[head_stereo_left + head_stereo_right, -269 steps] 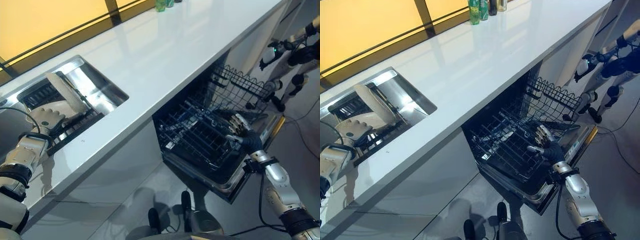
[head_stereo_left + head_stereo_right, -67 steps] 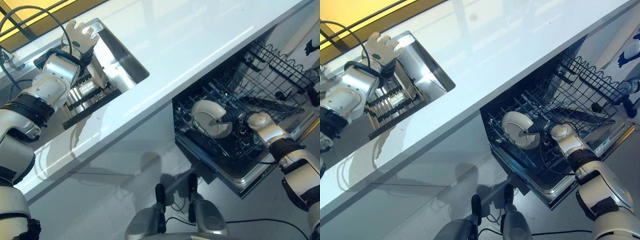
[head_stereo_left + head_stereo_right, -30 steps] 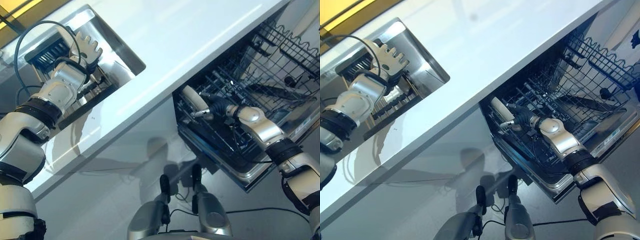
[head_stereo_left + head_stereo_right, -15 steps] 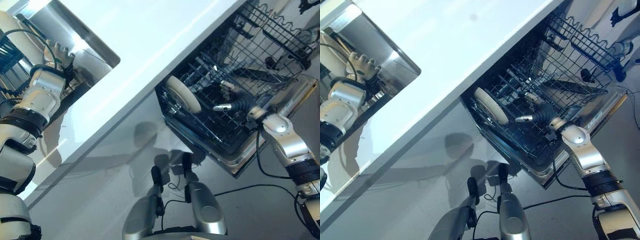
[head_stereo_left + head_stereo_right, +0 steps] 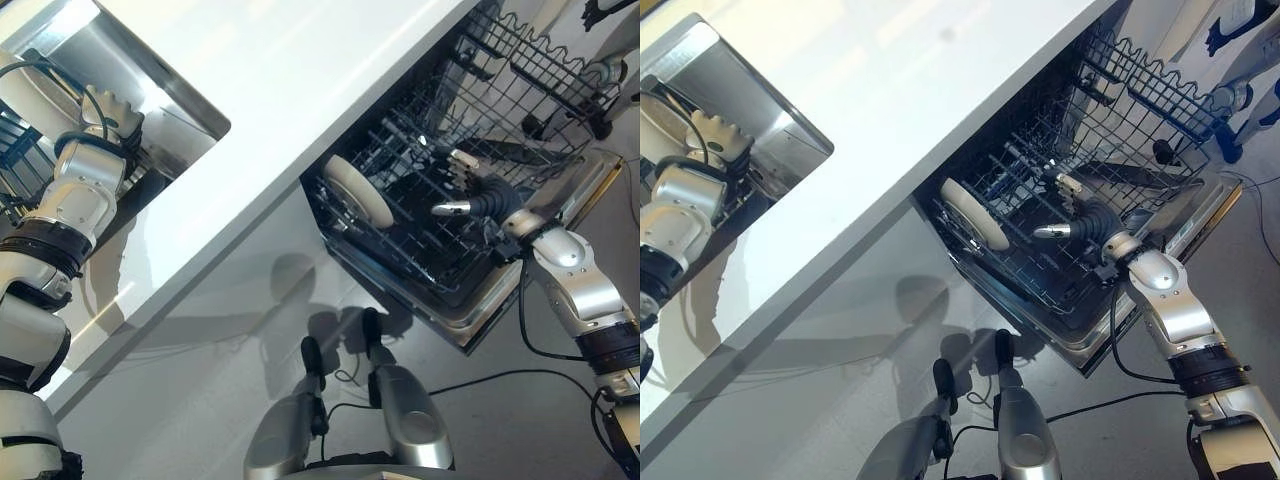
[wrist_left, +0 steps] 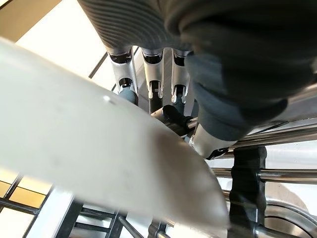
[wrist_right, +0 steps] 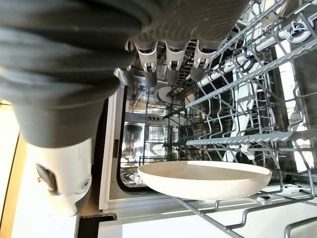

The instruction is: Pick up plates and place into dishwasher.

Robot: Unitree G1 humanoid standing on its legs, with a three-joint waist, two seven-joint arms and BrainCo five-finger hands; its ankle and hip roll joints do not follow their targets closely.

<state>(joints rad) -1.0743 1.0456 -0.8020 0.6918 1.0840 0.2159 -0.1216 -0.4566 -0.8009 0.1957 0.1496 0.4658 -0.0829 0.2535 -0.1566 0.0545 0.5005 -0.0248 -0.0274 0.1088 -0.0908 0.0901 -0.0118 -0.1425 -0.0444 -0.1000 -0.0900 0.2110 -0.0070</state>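
A cream plate [image 5: 360, 190] stands on edge at the near end of the dishwasher's lower rack [image 5: 440, 255]; it also appears as the plate [image 7: 205, 178] in the right wrist view. My right hand [image 5: 487, 198] hovers over the rack a hand's width from it, open and holding nothing. In the sink [image 5: 150, 70], a second cream plate [image 5: 25, 95] leans in a dish rack. My left hand [image 5: 98, 125] is partly closed beside its edge. In the left wrist view this plate [image 6: 74, 144] sits in front of the fingers [image 6: 151, 82] and the thumb.
The white countertop [image 5: 300, 60] runs between the sink and the open dishwasher. A pulled-out upper wire basket [image 5: 530, 70] sits behind my right hand. The dishwasher door [image 5: 560, 215] lies open below my right arm. Grey floor lies in front.
One second ago my right hand was open by the plate in the lower rack; it has since drawn back. My left hand has opened a little beside the sink plate. The camera has shifted.
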